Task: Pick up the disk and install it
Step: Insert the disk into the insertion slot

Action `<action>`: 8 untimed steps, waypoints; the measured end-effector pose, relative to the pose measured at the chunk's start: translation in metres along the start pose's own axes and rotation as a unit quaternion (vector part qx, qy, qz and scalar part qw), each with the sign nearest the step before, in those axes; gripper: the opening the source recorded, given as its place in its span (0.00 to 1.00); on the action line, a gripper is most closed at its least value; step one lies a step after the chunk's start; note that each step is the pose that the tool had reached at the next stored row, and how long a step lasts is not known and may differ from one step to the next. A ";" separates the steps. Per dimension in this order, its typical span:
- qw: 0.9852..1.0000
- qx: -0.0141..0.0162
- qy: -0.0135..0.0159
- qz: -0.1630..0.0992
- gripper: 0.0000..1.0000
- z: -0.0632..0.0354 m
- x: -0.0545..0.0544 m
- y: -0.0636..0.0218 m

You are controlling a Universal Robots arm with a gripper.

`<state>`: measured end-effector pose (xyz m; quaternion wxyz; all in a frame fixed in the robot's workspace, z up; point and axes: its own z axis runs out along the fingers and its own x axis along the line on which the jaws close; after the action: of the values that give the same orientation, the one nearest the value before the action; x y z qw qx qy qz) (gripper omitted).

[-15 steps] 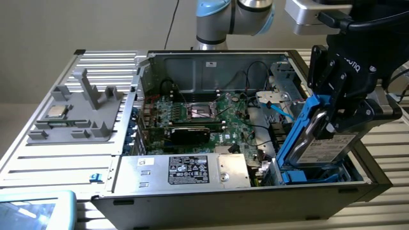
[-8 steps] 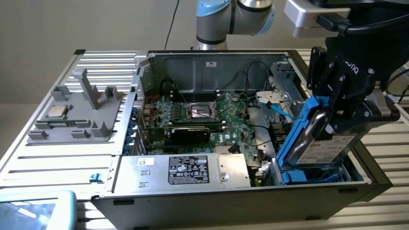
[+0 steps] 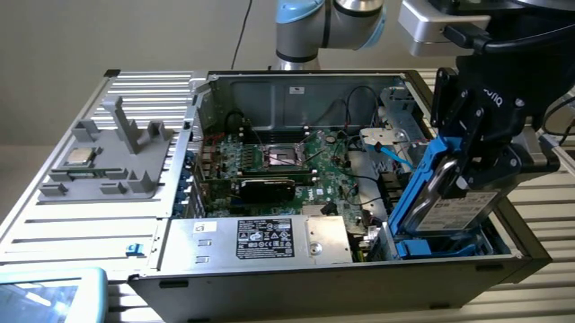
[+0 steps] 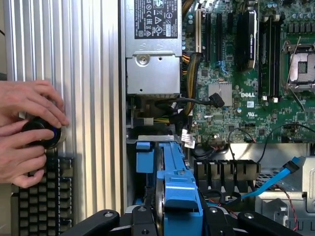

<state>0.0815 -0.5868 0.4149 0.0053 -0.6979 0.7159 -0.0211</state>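
Observation:
My gripper (image 3: 469, 176) is shut on the disk (image 3: 456, 207), a silver-grey drive with a white label in a bright blue carrier (image 3: 421, 182). The disk hangs tilted, its lower end down in the blue drive bay (image 3: 449, 247) at the front corner of the open computer case (image 3: 297, 286), on the exterior view's right. In the wrist view the blue carrier (image 4: 179, 189) runs edge-on between my black fingers (image 4: 103, 220), above the bay beside the motherboard.
A silver power supply with a black label (image 3: 269, 239) sits beside the bay. The motherboard (image 3: 297, 161), black cables and a blue cable (image 4: 275, 179) lie close by. A grey fixture (image 3: 112, 168) holds a small chip (image 3: 81, 156). A person's hands (image 4: 27, 128) rest on a black knob by a keyboard (image 4: 42, 211).

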 end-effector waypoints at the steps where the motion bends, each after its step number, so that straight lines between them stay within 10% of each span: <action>1: 1.000 0.000 0.000 0.000 0.37 0.0003 0.000 0.0000; 8: 1.000 0.000 0.000 0.000 0.37 0.0030 0.000 0.0001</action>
<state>0.0814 -0.5871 0.4119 0.0054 -0.6979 0.7159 -0.0210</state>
